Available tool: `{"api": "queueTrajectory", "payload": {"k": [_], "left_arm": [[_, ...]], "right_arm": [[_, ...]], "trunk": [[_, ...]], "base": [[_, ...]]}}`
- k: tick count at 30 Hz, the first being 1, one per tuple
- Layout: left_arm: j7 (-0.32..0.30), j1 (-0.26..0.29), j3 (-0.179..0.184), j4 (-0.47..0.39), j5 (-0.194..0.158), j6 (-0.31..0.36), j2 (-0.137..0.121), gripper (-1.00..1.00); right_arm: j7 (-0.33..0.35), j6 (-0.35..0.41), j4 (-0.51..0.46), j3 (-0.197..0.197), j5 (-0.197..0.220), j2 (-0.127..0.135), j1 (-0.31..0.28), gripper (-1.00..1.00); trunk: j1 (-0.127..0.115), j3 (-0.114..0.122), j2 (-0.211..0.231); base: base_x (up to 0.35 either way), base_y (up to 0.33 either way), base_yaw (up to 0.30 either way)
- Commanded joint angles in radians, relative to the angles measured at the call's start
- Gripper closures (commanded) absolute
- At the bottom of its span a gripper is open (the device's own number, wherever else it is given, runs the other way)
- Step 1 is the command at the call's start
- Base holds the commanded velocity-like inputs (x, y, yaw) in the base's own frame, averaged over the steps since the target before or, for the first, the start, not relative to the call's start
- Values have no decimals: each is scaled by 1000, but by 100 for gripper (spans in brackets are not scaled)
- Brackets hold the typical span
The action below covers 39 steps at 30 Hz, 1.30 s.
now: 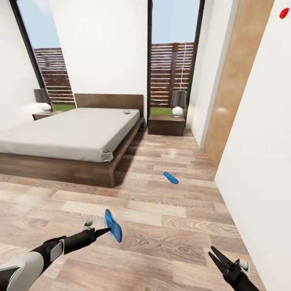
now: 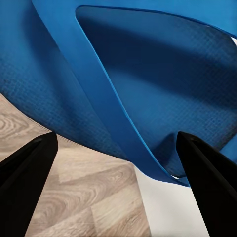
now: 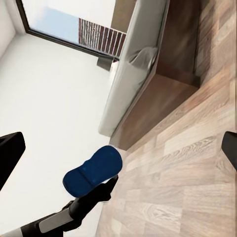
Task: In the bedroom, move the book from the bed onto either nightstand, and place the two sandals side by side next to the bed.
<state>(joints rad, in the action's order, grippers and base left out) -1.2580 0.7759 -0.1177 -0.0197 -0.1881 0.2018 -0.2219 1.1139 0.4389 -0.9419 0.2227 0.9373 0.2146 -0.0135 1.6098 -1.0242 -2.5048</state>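
Note:
One blue sandal (image 1: pixel 113 225) hangs on edge above the wood floor at the tip of my left gripper (image 1: pixel 106 231), which is shut on it. In the left wrist view that sandal (image 2: pixel 148 74) fills the space past both black fingers (image 2: pixel 29 173). From the right wrist it shows as a blue sandal (image 3: pixel 94 170) ahead of my left arm. The second sandal (image 1: pixel 171 177) lies flat on the floor, to the right of the bed's foot. The book (image 1: pixel 126 111) rests on the bed (image 1: pixel 72 131) near the headboard. My right gripper (image 1: pixel 213 250) is open and holds nothing, low at the right.
A nightstand (image 1: pixel 166 123) with a lamp (image 1: pixel 178 103) stands right of the bed, and another nightstand (image 1: pixel 42 115) stands to its left. A white wall (image 1: pixel 258 161) and a tan wooden panel (image 1: pixel 232 81) close off the right side. Open floor lies between me and the bed.

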Motion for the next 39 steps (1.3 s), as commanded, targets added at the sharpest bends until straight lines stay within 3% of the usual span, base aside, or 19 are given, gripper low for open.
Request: {"api": "queueTrajectory", "payload": {"k": [1,29,39], "left_arm": [[-3,0,-11,0,4,10,0,100],[-3,0,-11,0,4,10,-3,100],[-3,0,-11,0,4,10,-3,100]], "right_arm": [[1,9,0,0,6,0,-1,-100],[1,9,0,-2,4,0,-1,-100],[1,9,0,-2,3,0,-1,-100]], "trunk": [[0,-1,0],[0,-1,0],[0,-1,0]], "base": [[175,0,-230],[175,0,-228],[175,0,-59]]}}
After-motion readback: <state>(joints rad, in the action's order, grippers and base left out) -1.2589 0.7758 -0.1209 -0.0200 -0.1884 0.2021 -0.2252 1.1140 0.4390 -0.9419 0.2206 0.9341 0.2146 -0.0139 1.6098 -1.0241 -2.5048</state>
